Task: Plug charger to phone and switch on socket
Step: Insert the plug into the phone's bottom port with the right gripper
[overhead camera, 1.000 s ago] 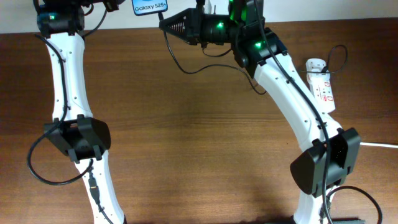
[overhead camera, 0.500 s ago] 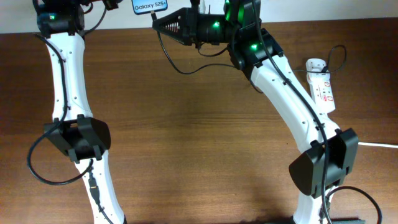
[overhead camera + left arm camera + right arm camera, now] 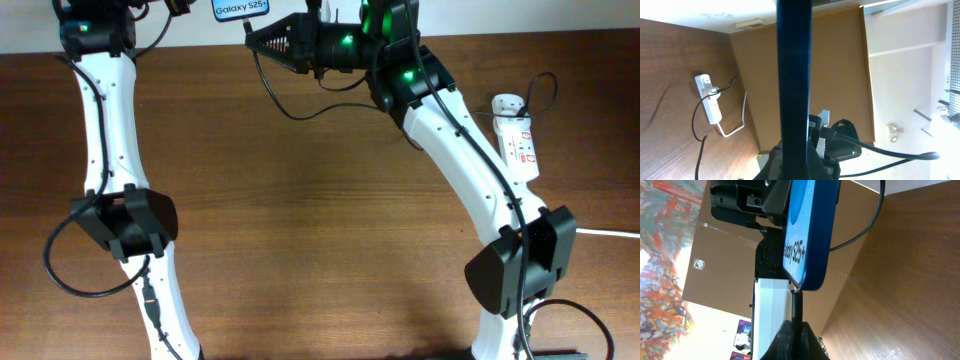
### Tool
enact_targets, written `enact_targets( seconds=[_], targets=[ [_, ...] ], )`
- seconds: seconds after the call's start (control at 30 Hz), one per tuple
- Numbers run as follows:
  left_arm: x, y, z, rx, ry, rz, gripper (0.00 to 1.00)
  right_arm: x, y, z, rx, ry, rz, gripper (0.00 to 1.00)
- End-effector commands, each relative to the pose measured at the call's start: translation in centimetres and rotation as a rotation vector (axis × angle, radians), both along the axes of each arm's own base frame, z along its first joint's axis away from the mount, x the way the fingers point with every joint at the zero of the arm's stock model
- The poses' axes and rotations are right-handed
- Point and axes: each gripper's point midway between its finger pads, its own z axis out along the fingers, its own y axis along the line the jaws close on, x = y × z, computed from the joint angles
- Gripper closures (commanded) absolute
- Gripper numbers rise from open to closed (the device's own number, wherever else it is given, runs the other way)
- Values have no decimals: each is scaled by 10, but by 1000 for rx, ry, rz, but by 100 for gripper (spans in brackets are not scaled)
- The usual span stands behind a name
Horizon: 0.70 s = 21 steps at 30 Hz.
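Note:
My left gripper point(image 3: 196, 8) is shut on the phone point(image 3: 241, 10) and holds it up at the table's far edge, blue "Galaxy S25" screen showing. In the left wrist view the phone point(image 3: 794, 75) is a dark bar seen edge-on between the jaws point(image 3: 795, 162). My right gripper point(image 3: 252, 34) is shut on the charger plug point(image 3: 796, 307), whose tip touches the phone's lower edge point(image 3: 812, 230); whether it is seated I cannot tell. The thin black charger cable point(image 3: 292, 109) trails right to the white adapter point(image 3: 506, 102) on the socket point(image 3: 520, 138).
The socket lies at the table's right side with its thick white cord point(image 3: 610, 233) running off right; it also shows in the left wrist view point(image 3: 709, 98). A brown cardboard panel point(image 3: 830, 65) stands at each end of the table. Both arms' bases sit at the front edge.
My right gripper has moved left with the charger plug, closing the gap to the phone, then stopped. The left gripper and phone have not moved.

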Motion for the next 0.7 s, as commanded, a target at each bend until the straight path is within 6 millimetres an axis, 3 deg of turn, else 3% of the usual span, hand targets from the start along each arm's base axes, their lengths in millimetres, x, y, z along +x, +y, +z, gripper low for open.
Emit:
enact_targets(
  seconds=[0.0,0.67],
  targets=[
    [-6,0,11,9,-60,-2,100,-1,1,9,10,-18,-14,96],
    [-7,-3,14,9,-86,-4,100,-2,1,12,22,0,-11,96]
  ],
)
